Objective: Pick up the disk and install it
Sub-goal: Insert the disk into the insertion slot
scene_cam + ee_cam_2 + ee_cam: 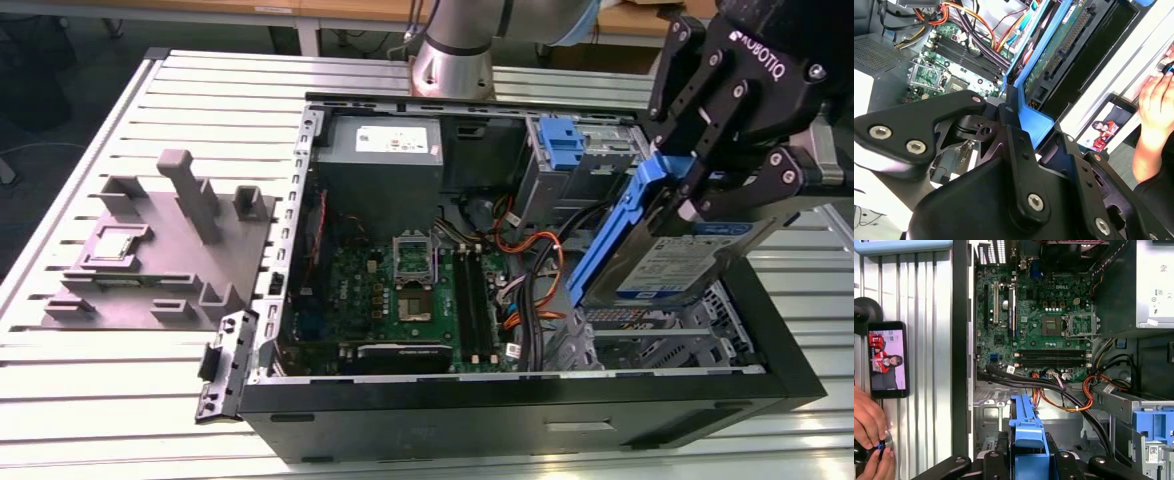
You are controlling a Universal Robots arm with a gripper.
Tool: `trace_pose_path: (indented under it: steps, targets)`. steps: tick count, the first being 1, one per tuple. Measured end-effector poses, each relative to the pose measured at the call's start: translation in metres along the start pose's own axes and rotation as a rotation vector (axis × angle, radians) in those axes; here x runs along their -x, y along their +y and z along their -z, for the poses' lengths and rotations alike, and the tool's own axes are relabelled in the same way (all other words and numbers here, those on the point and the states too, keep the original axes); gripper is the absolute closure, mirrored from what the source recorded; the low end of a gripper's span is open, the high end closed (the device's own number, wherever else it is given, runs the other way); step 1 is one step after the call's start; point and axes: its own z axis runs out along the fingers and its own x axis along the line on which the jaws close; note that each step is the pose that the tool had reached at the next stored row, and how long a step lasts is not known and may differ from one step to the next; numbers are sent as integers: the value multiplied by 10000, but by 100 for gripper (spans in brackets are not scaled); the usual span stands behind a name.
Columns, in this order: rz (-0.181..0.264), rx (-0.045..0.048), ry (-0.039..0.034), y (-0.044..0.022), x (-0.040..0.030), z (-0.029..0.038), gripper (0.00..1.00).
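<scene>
The black end effector (701,190) is shut tight on the flat silver disk (683,262), the one with a white and blue label and a blue plastic frame around it. Its fingers pinch the top end of the blue frame, one on each side, and only the frame is between them. The disk hangs tilted. Its low end is down inside the big black open computer case (534,415), at the corner on the exterior view's right. There it is just beside a grey metal cage (667,335). I cannot tell if the two touch.

In the second wrist view the end effector (1014,112) grips the blue frame, and the disk (1054,55) shows its green board side. In the first wrist view the blue end of the disk (1026,432) sits tight in the end effector (1026,456).

A green circuit board (400,290) lies flat on the bottom of the case. A bare blue plastic bracket (561,140) stands at the far side of the case.

A grey plastic stand with upright posts (160,250) sits on the silver ribbed metal worktop (120,380), apart from the case on the exterior view's left. A black phone (886,360) lies on the worktop beside the case, and a person's hand (869,427) is near it.
</scene>
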Motion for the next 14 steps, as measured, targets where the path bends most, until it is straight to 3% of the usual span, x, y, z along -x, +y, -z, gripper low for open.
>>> trace_pose_path:
  steps: [8,14]
  targets:
    - [2,0,11,-10,-1,-3,63]
    - [0,0,17,-86,1,-16,63]
